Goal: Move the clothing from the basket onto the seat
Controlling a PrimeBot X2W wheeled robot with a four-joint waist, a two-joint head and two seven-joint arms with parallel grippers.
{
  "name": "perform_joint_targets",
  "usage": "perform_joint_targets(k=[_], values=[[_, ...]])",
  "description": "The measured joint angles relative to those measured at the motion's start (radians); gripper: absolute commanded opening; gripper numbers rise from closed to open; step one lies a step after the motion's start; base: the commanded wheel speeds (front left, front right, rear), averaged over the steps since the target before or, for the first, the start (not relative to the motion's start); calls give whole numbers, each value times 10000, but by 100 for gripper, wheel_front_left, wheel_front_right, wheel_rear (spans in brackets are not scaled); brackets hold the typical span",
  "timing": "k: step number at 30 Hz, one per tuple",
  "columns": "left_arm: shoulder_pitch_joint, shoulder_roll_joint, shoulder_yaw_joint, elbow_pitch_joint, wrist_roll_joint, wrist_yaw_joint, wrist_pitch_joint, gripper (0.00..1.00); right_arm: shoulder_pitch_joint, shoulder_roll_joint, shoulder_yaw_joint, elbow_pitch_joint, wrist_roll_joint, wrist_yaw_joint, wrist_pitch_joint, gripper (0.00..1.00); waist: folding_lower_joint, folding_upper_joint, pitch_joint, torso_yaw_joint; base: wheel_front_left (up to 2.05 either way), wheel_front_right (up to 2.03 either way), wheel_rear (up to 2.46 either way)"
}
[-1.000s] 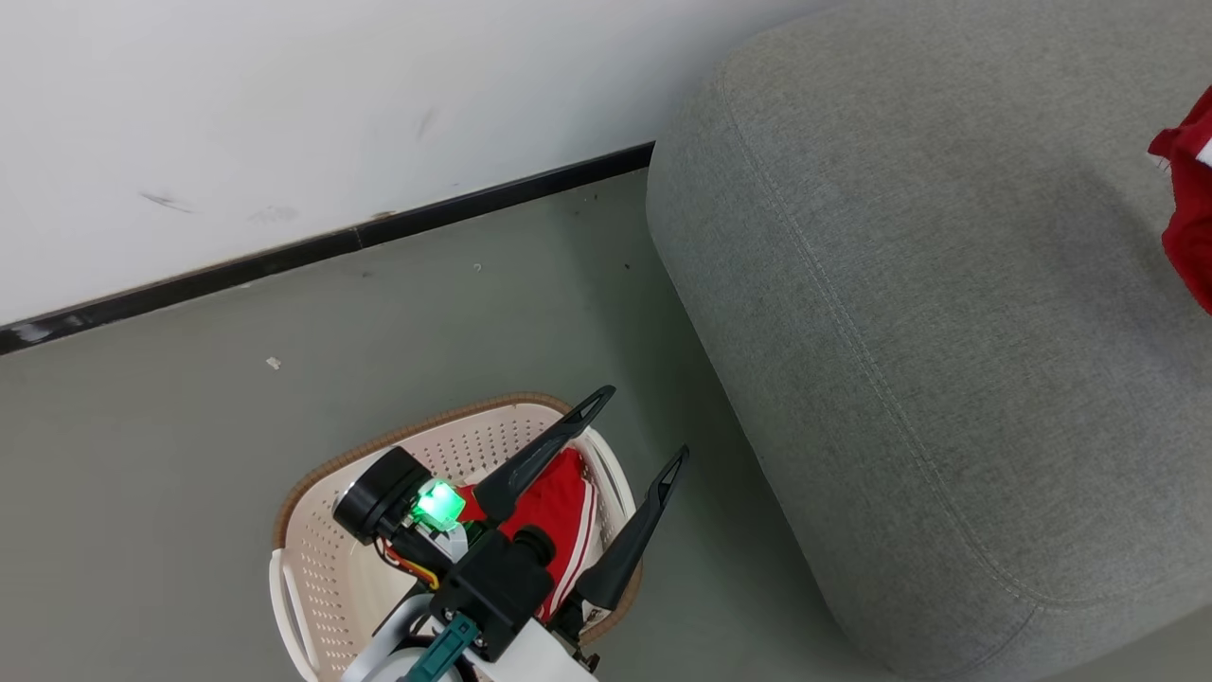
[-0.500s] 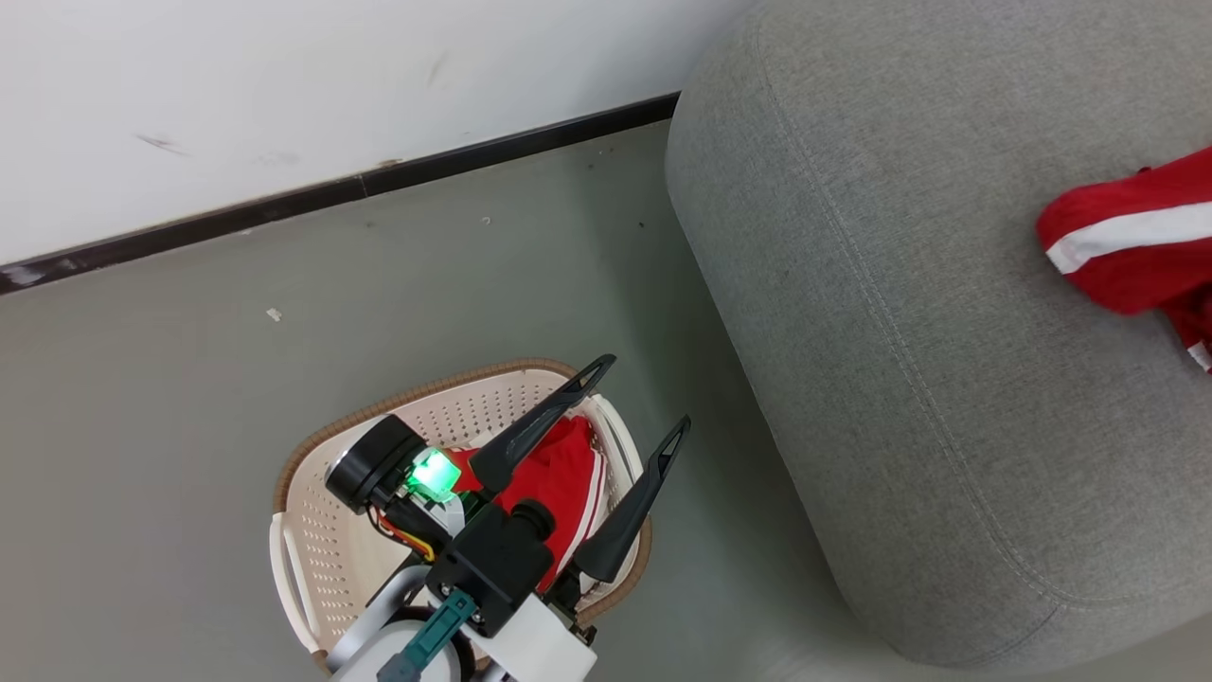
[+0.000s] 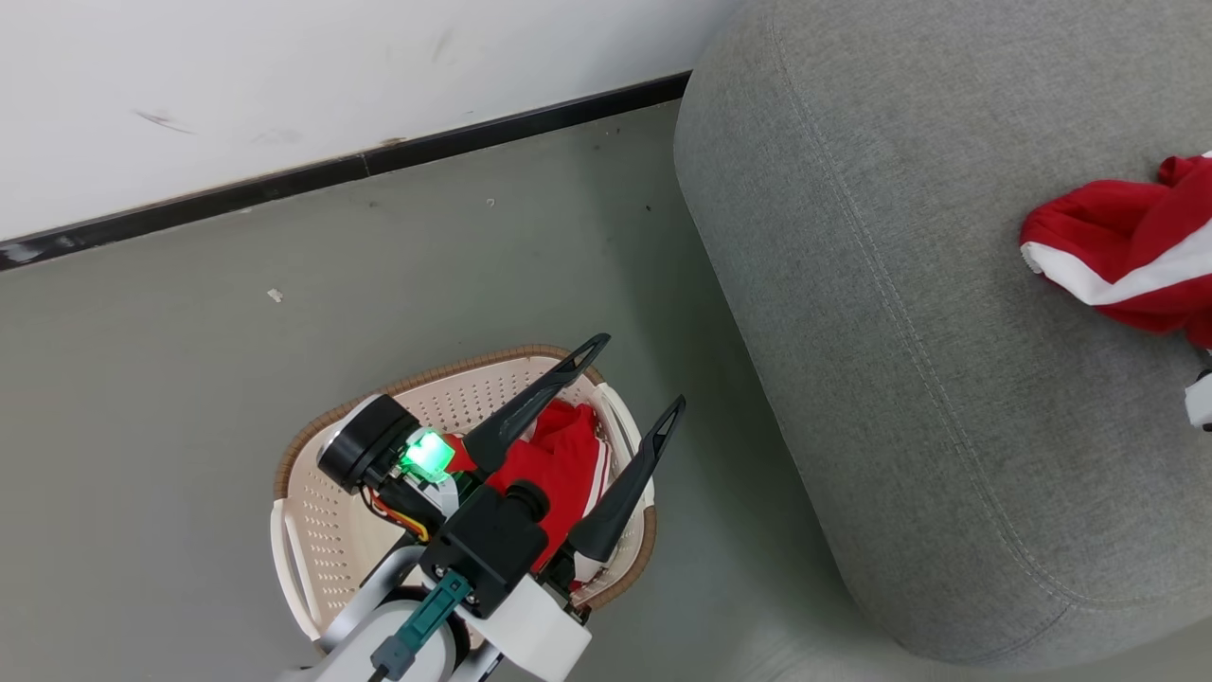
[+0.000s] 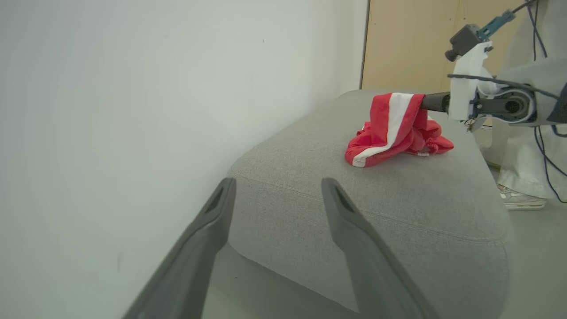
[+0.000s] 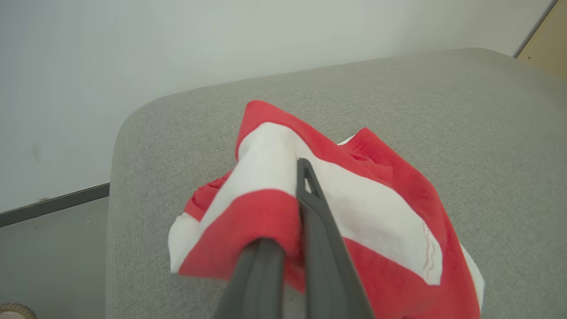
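Head view: one basket (image 3: pixel 317 540) holding a red garment (image 3: pixel 559 455), beneath the left gripper's (image 3: pixel 636 371) spread jaws. Left wrist view: a second garment (image 4: pixel 394 133) sagging on the seat (image 4: pixel 376 199), pinched in the right gripper's (image 4: pixel 421 103) jaws.

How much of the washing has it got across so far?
Nothing is fully finished. In hand: one red-and-white garment rests on the seat, with the right gripper shut on it, not yet let go. Left: another red garment lies in the basket, below the open left gripper.
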Motion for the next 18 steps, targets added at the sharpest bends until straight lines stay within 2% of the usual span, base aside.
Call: perform_joint_targets(k=[4, 5, 6, 7, 18], values=[[-37, -10, 23, 63, -2, 0, -84, 100, 244, 146, -107, -21, -2, 0, 0, 50, 0, 0, -6, 43, 0, 0, 0], [-37, -12, 31, 79, -2, 0, -88, 100, 346, 209, -155, -36, -4, 0, 0, 76, 0, 0, -10, 50, 0, 0, 0], [-37, -15, 50, 88, -2, 0, -123, 100, 414, 272, -180, -35, -4, 0, 0, 96, 0, 0, -13, 55, 0, 0, 0], [-37, -19, 61, 100, -2, 0, -161, 100, 490, 313, -217, -48, -4, 0, 0, 100, 0, 0, -15, 57, 0, 0, 0], [-34, -23, 311, 337, -109, 50, -403, 100, 1309, 681, -199, -1012, -313, 0, -2, 100, 0, 1, -131, -38, 0, 0, 0]])
